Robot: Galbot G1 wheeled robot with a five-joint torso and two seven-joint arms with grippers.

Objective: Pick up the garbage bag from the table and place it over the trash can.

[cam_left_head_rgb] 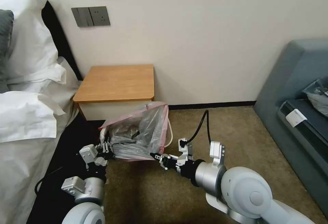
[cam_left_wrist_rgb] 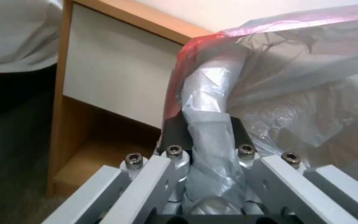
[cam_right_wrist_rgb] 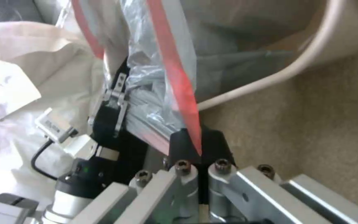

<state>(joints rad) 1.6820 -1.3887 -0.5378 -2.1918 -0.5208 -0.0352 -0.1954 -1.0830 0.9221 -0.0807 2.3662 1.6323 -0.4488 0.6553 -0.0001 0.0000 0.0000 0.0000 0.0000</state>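
The garbage bag, crinkly translucent grey with a pink rim, hangs stretched between both grippers on the floor in front of the table. It covers most of the trash can, whose cream rim peeks out at the bag's right side. My left gripper is shut on a bunched fold of the bag at the bag's left end. My right gripper is shut on the pink rim at the front right. In the right wrist view the trash can's rolled rim curves just beyond the bag, with the left gripper farther off.
A bed with white sheets fills the left side, close to my left arm. A blue-grey sofa holding a darker grey bag stands at the right. Brown carpet lies open between the bin and the sofa. A black cable loops above my right wrist.
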